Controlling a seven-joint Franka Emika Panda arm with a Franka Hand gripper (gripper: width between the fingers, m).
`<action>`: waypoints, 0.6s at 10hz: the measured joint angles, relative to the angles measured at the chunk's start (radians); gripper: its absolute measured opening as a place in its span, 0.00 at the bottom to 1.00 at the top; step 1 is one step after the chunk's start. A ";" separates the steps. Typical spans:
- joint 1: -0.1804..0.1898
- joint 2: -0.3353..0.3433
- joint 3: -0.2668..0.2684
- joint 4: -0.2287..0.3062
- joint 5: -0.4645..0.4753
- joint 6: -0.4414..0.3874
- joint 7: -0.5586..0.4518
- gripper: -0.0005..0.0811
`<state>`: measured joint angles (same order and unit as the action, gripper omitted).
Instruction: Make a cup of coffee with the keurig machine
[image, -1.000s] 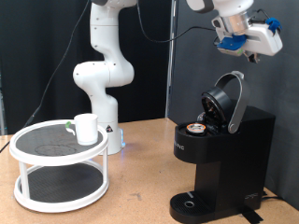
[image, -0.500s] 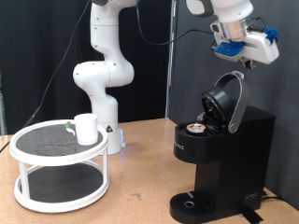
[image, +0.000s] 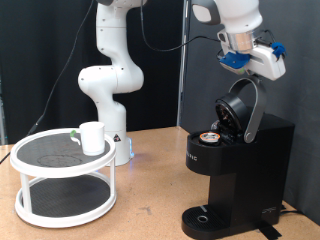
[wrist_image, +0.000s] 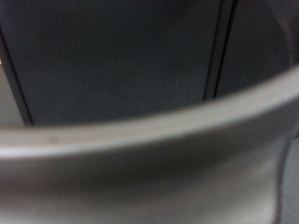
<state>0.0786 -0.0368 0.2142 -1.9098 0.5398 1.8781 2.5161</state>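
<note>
Down and toward the exterior view's left the end effector (image: 250, 62) has come, so it now hangs just above the raised lid (image: 243, 108) of the keurig machine (image: 240, 170). From here I cannot tell whether its fingers are spread or closed, and nothing shows between them. The wrist view is little help (only a blurred grey curved edge against something dark).

The lid stands tipped up and open, and a pod with a tan top (image: 211, 138) sits in the brewer's chamber, so loading looks done. My guess is that closing the lid is the step in hand; that would call for contact on the lid's upper edge and a steady push down along its hinge arc, without slipping off the rounded shell.

The cup (image: 92, 137), a plain white mug, stands on the upper tier of a white two-tier round stand (image: 63, 176) on the bench (image: 150, 220), well apart from the machine, whose drip base is bare.
</note>
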 joint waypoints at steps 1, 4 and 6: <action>-0.007 -0.013 -0.004 -0.009 0.000 0.000 -0.001 0.01; -0.032 -0.055 -0.027 -0.037 -0.001 -0.007 -0.022 0.01; -0.058 -0.078 -0.053 -0.048 -0.028 -0.044 -0.027 0.01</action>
<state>0.0206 -0.1145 0.1616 -1.9579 0.5120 1.8344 2.4890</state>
